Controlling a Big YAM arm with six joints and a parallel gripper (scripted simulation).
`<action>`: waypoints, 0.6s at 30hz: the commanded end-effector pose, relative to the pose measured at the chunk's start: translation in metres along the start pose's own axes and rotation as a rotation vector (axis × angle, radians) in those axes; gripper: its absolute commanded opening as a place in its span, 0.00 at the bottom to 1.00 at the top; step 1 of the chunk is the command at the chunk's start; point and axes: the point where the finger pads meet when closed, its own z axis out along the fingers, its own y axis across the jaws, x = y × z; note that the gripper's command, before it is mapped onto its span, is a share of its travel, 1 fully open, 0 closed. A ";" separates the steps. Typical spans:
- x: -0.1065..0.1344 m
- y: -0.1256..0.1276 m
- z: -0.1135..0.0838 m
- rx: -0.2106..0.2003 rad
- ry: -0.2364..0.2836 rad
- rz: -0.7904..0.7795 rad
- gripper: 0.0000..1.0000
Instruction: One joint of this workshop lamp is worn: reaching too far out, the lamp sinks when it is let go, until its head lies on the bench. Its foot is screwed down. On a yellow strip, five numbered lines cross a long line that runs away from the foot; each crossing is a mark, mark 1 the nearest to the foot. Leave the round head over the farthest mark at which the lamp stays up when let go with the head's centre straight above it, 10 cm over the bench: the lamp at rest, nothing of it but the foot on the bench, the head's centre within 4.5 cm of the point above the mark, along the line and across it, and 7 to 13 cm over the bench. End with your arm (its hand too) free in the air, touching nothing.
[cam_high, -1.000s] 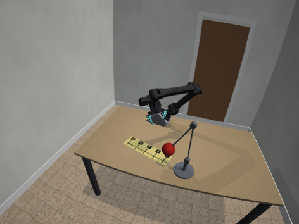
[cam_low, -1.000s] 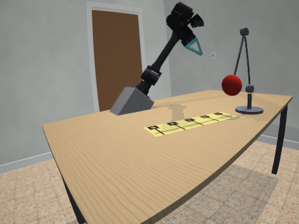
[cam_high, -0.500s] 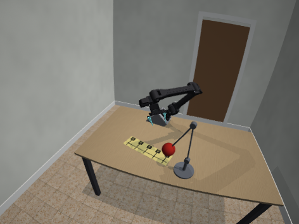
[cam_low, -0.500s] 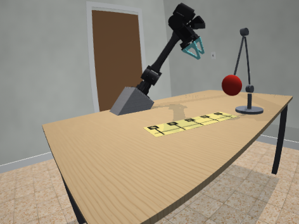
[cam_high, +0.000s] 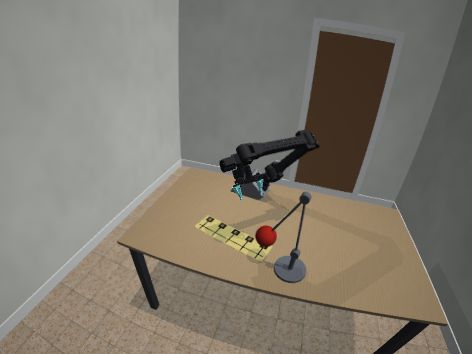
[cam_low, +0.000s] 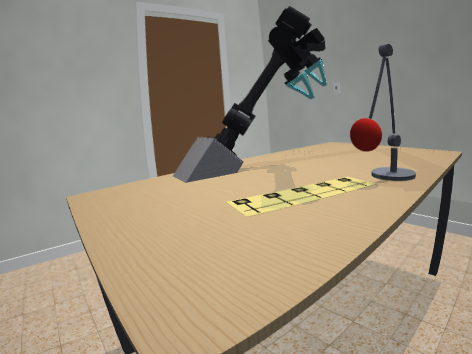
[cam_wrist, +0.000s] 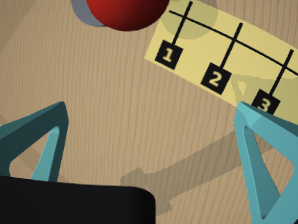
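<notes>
Hanging above the near-foot end of the yellow strip (cam_high: 233, 236), close to mark 1, the lamp's red head (cam_high: 266, 235) is held clear of the table (cam_high: 350, 260). The gripper (cam_low: 306, 80) is spread wide, empty, well apart.

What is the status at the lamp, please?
Claw open, empty, high. Red head up, off the bench, near mark 1. Nothing between them.
</notes>
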 end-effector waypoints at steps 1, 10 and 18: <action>-0.017 0.006 -0.004 -0.020 0.027 0.072 1.00; -0.015 0.004 0.001 -0.023 0.045 0.210 1.00; -0.014 0.001 0.007 -0.027 0.060 0.367 1.00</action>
